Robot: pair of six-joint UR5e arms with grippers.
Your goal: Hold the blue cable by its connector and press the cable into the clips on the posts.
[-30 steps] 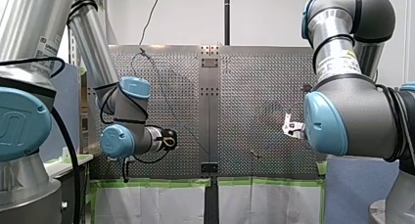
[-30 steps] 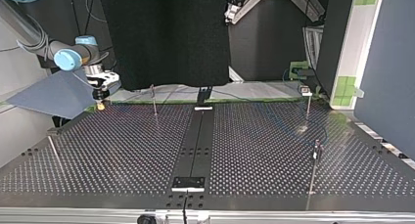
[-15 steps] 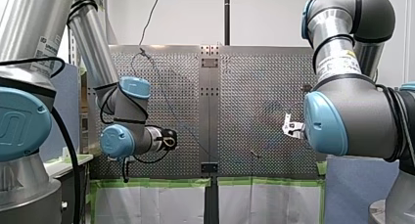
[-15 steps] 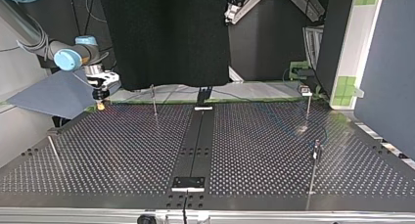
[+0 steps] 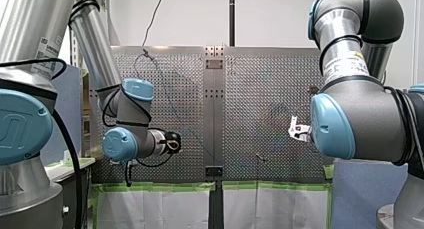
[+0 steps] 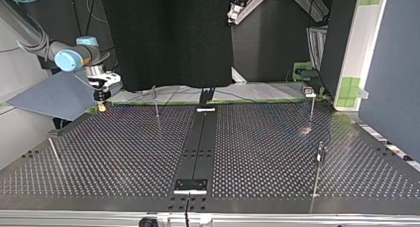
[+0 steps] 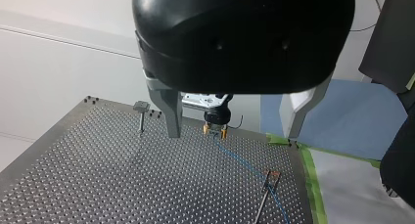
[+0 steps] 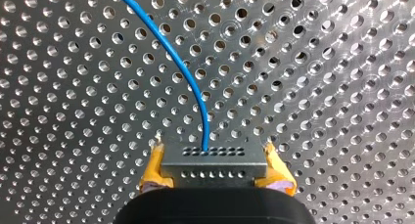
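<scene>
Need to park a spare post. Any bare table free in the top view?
Free: perforated metal table between black centre strip and leaning thin rod; also between strip and near thin post. Crowded: far left corner, where my right gripper clamps the grey connector of the blue cable.

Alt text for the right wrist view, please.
My yellow-padded right pincer clamps a grey rectangular metal connector; a thin blue cable rises from it and curves away over the perforated metal table.

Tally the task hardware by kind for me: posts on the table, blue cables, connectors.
posts: 4
blue cable: 1
connector: 1
Total: 6
</scene>
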